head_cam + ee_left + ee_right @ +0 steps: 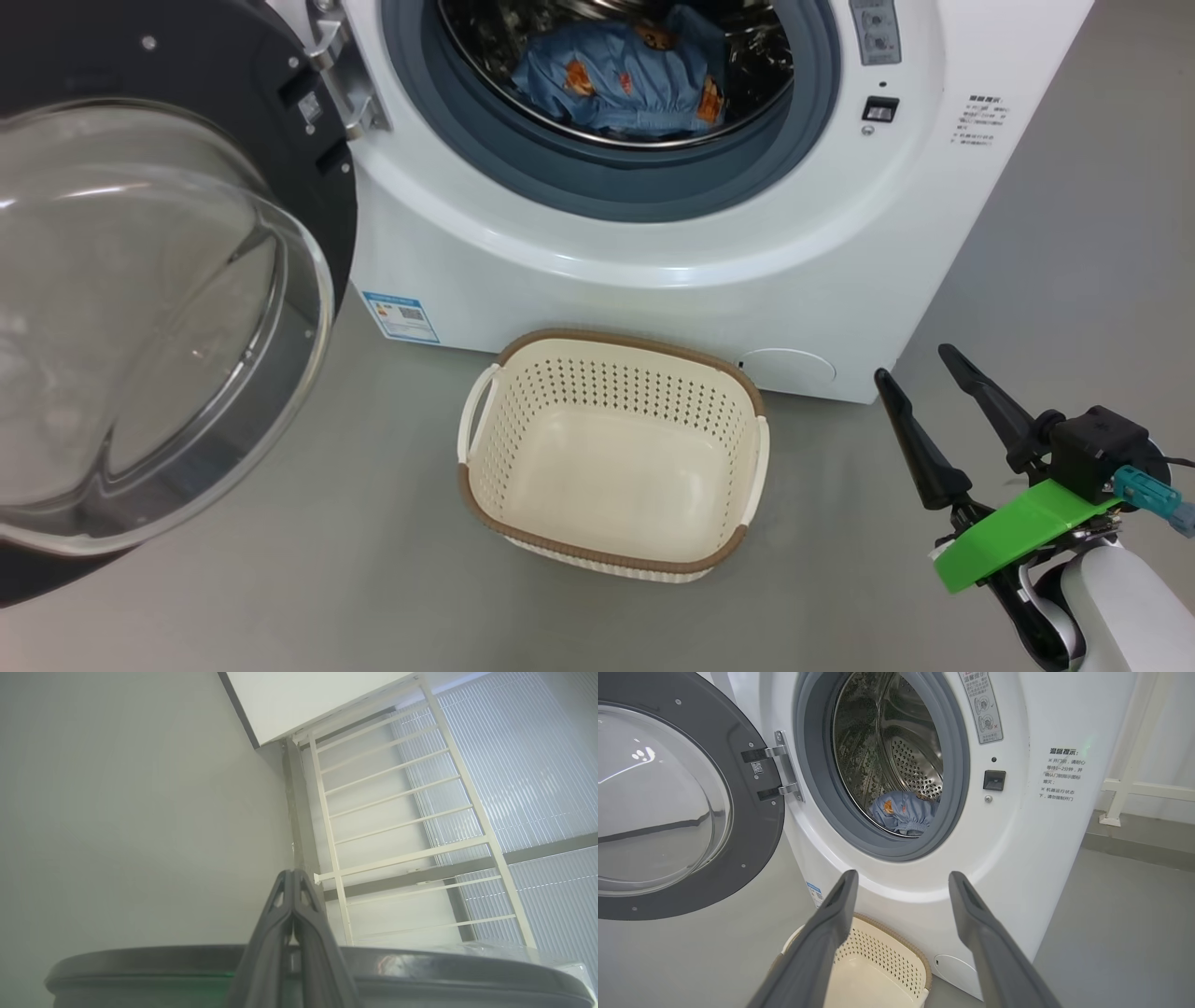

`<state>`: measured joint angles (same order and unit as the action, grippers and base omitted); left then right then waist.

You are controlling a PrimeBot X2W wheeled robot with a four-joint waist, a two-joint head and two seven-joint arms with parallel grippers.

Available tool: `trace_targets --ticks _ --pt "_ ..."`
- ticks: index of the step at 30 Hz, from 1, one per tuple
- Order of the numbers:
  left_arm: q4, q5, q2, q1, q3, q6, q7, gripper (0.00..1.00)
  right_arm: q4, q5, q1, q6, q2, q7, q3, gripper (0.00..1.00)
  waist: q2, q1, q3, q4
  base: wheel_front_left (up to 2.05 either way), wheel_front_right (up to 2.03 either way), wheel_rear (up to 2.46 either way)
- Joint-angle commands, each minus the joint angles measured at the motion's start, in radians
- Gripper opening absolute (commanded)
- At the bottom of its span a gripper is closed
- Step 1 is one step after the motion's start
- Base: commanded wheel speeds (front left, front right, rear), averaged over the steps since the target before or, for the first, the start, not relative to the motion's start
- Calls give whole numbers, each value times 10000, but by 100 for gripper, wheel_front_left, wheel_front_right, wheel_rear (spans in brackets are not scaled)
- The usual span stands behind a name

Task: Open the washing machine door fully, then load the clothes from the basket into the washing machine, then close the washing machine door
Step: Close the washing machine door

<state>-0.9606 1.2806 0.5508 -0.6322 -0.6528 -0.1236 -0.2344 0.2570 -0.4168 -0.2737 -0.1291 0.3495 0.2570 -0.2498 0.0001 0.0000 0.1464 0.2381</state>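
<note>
The washing machine (653, 243) (1017, 835) stands with its door (140, 308) (668, 802) swung wide open to the left. Light blue clothes (621, 79) (903, 814) with orange figures lie inside the steel drum. On the floor in front sits the cream basket (611, 457) (878, 970), with nothing inside. My right gripper (915, 369) (901, 879) is open, low at the right of the basket, holding nothing. In the left wrist view my left gripper (292, 877) is shut with nothing in it, just past a dark curved rim (140, 961).
A small blue label sticker (401, 317) marks the washer's lower left corner. Grey floor (1074, 280) stretches to the right of the machine. A cream metal railing (397, 812) and ribbed panels stand beyond the left gripper. A white post base (1111, 816) rests at the far right.
</note>
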Motion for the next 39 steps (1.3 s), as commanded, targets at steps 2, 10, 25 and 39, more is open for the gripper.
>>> trace_targets --ticks 2,10,25,39 --pt "164 115 235 258 297 -70 -918 0 -190 23 -47 -16 4 48 -95 100 -1 0 -159 93 0 0 0" --pt "474 316 51 661 1000 -70 -2928 0 -125 24 138 -16 -279 48 -34 100 -1 0 -522 396 0 0 0" --pt "2467 1215 -260 2005 1384 -70 -5953 0 -11 22 419 -16 -820 48 167 100 -1 0 -1062 761 0 0 0" --pt "7455 2370 -1737 4482 2040 1028 -8756 0 45 -66 847 -16 -1262 48 298 100 -1 0 -1742 635 0 0 0"
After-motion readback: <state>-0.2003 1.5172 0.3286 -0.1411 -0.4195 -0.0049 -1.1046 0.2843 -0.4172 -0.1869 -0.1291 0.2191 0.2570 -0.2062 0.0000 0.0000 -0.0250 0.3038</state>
